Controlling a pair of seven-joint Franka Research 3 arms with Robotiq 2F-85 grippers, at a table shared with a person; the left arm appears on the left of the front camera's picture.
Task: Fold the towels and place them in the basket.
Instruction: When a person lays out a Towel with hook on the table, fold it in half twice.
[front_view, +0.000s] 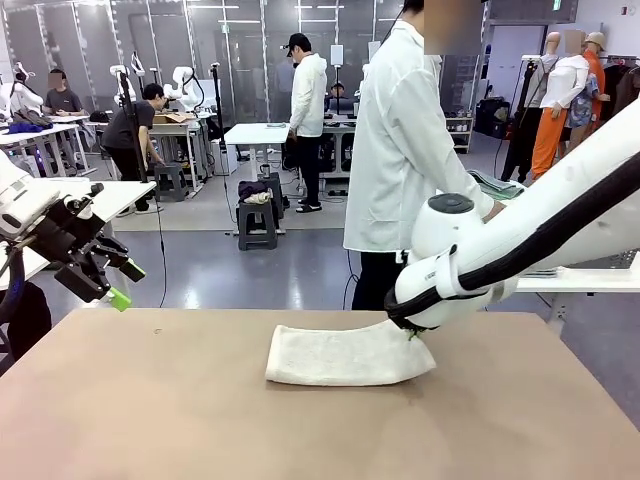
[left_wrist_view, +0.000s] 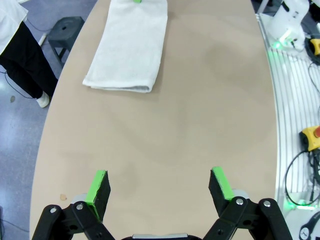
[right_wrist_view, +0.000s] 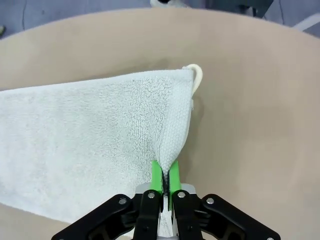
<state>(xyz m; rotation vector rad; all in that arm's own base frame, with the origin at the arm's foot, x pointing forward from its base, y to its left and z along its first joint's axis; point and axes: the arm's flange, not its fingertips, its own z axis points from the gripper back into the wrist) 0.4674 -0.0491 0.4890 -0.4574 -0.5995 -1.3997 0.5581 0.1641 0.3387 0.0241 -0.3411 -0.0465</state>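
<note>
Tan table (front_view: 150, 400) is carrying one folded towel (front_view: 340, 355). Right gripper (right_wrist_view: 163, 167) is pinching its edge; left gripper (left_wrist_view: 159, 176) is gaping wide.

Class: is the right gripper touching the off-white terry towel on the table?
Touching. The right wrist view shows the right gripper pinched shut on a raised edge of the off-white terry towel.

One off-white towel (front_view: 345, 357) lies on one tan table (front_view: 150, 400). Two white robot arms reach in, the left arm (front_view: 20, 205) from 9 o'clock and the right arm (front_view: 560, 220) from 3 o'clock. They carry one gripper each, the left gripper (left_wrist_view: 159, 175) and the right gripper (right_wrist_view: 163, 172), with two green-padded fingers apiece. One person (front_view: 395, 150) in a white coat stands at 12 o'clock. At least three more people (front_view: 305, 100) and two stools (front_view: 258, 225) show toward 10 and 11 o'clock.
</note>
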